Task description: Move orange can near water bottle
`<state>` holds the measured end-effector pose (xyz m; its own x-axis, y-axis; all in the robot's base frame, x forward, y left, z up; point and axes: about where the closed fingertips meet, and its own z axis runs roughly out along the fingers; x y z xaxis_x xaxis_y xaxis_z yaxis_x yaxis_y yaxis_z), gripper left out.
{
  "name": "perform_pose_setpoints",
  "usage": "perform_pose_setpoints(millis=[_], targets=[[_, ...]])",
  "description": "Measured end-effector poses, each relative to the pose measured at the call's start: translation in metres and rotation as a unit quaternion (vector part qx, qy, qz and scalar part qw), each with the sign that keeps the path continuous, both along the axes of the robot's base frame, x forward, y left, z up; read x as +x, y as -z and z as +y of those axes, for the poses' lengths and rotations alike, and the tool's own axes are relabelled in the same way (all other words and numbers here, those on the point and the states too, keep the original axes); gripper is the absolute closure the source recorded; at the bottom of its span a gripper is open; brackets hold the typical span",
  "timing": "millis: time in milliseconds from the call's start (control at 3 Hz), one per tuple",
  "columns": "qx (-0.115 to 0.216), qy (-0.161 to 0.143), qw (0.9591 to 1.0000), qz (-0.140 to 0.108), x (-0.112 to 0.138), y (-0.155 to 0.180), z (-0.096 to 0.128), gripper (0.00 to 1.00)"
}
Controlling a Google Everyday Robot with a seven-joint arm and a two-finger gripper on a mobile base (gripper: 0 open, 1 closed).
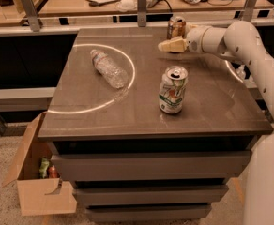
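Note:
The orange can (175, 27) stands upright at the far right of the dark table (104, 121), silver top up. The water bottle (109, 69) lies on its side on the left half of the table, cap pointing to the far left. My gripper (167, 46) is at the end of the white arm (249, 50) that reaches in from the right; its cream fingers point left, just in front of the orange can and partly covering its lower part. Nothing shows held in it.
A white-and-green can (172, 90) stands upright in the middle right of the table, between the near edge and my gripper. A metal rail with posts (141, 6) runs behind the table. An open cardboard box (38, 182) sits on the floor at the left.

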<state>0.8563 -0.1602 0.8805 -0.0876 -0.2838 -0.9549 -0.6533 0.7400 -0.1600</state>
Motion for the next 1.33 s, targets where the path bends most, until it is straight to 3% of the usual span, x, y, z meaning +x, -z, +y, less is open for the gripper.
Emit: perform_pose_setpoints(millis=[333, 667, 1000, 1333], targets=[[-0.006, -0.014, 0.9999, -0.001, 0.008, -0.005, 0.011, 0.49], [-0.012, -0.029, 0.9995, 0.005, 0.004, -0.009, 0.013, 0.73], [0.003, -0.092, 0.9948, 0.043, -0.03, -0.025, 0.028, 1.0], [0.024, -0.165, 0.9818, 0.091, -0.068, -0.027, 0.05, 1.0]])
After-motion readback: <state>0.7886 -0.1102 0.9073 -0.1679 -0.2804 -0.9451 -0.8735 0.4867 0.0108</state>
